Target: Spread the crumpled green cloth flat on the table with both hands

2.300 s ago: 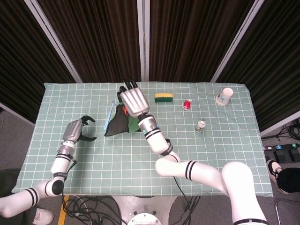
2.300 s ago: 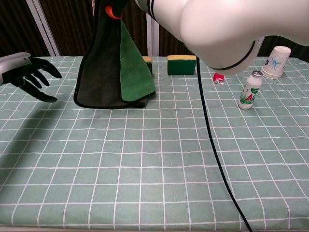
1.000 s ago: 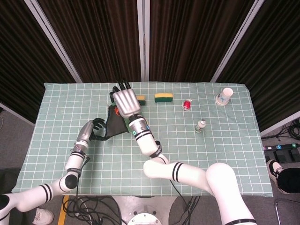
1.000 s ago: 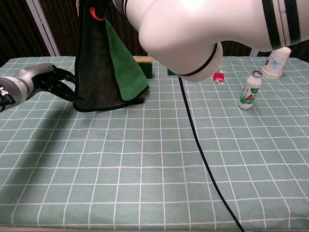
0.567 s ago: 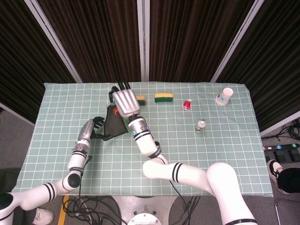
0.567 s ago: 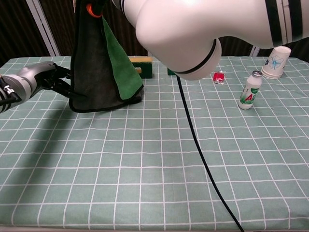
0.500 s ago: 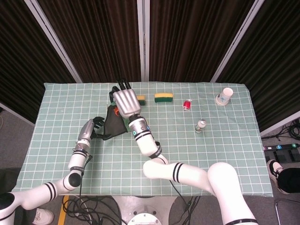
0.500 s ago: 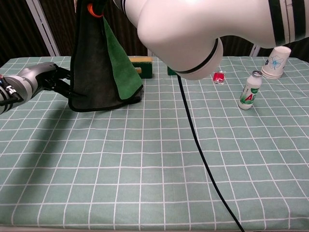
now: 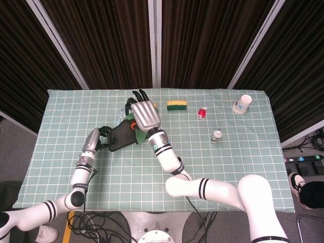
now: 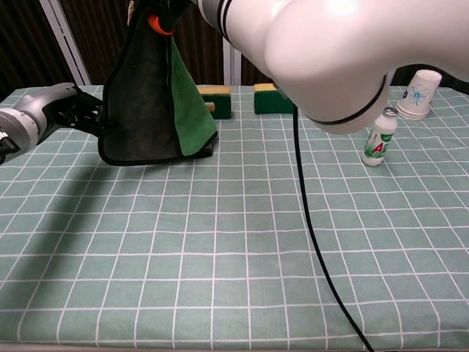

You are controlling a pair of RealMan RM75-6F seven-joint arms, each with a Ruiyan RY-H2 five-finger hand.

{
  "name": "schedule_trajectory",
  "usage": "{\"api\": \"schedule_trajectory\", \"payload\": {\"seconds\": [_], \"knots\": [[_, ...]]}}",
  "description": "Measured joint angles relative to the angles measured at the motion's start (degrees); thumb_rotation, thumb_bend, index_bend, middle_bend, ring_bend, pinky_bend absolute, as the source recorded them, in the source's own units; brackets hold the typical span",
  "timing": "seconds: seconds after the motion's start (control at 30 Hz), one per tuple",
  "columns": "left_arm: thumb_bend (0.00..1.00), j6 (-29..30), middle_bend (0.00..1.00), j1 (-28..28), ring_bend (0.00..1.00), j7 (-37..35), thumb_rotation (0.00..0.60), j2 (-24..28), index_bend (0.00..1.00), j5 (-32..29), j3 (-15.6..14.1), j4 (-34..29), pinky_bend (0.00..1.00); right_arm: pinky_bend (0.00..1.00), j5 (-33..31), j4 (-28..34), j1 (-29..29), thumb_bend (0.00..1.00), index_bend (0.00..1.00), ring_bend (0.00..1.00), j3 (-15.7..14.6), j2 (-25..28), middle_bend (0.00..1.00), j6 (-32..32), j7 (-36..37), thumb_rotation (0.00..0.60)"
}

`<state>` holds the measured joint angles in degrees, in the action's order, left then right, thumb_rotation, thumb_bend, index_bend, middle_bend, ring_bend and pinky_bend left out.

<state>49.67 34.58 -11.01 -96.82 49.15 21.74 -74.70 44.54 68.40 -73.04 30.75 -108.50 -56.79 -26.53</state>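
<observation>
The green cloth (image 10: 145, 103), dark on one face and bright green on the other, hangs over the far left of the table with its lower hem just above the surface. My right hand (image 9: 145, 114) holds its top corner up; in the chest view only that hand's lower edge (image 10: 163, 15) shows at the top. My left hand (image 10: 53, 108) reaches in low from the left, its dark fingers (image 10: 89, 117) closed on the cloth's lower left edge. From the head view the cloth (image 9: 120, 136) stretches between the left hand (image 9: 95, 140) and the right hand.
Two yellow-green sponges (image 10: 276, 97) (image 10: 214, 100) lie behind the cloth. A small bottle (image 10: 378, 142) and stacked paper cups (image 10: 421, 93) stand at the right, and a red item (image 9: 202, 113) lies near them. My right arm (image 10: 337, 51) crosses the upper chest view.
My left hand came in from the left and took the cloth's lower edge. My right hand shifted slightly right and the cloth now stretches wider between the two hands.
</observation>
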Motion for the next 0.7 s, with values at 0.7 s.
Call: {"api": "schedule_trajectory", "payload": {"seconds": [0.7], "knots": [[0.46,2.5,0.44,-0.4,0.36,-0.9,0.600,11.9,0.85,9.6,0.3,-3.1,0.32,0.00,3.8,12.9,8.3,0.55,0.82,0.04,-1.2,13.1,0.29,5.6,13.4,0.600]]}}
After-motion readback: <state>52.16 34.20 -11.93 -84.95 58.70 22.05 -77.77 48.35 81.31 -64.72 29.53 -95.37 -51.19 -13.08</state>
